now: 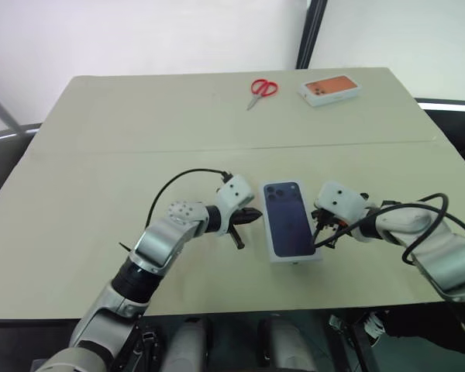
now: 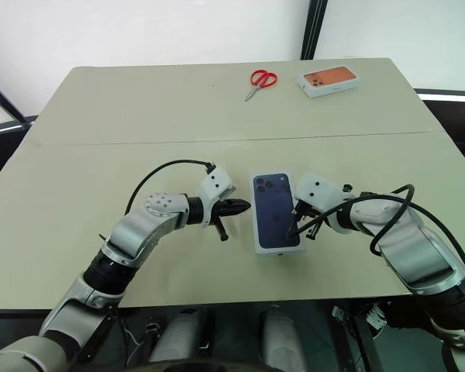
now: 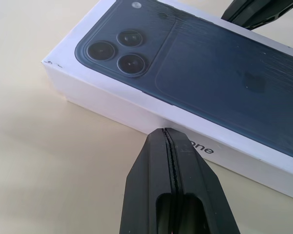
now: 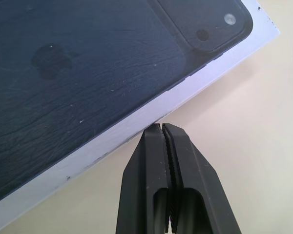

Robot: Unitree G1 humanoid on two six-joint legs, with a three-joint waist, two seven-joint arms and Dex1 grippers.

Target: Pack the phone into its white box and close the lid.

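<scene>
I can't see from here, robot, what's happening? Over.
Left claw shut, right claw shut, flanking the lid. Lid down on the box. Scissors and orange-picture box far off, nothing blocking.

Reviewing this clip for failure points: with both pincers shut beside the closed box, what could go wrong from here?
1. The left pincer and right pincer flank the lid from opposite long sides; an uneven push could spin or slide it on the table.
2. Shut fingertips meet the lid's smooth side wall, so they may slip off.
</scene>
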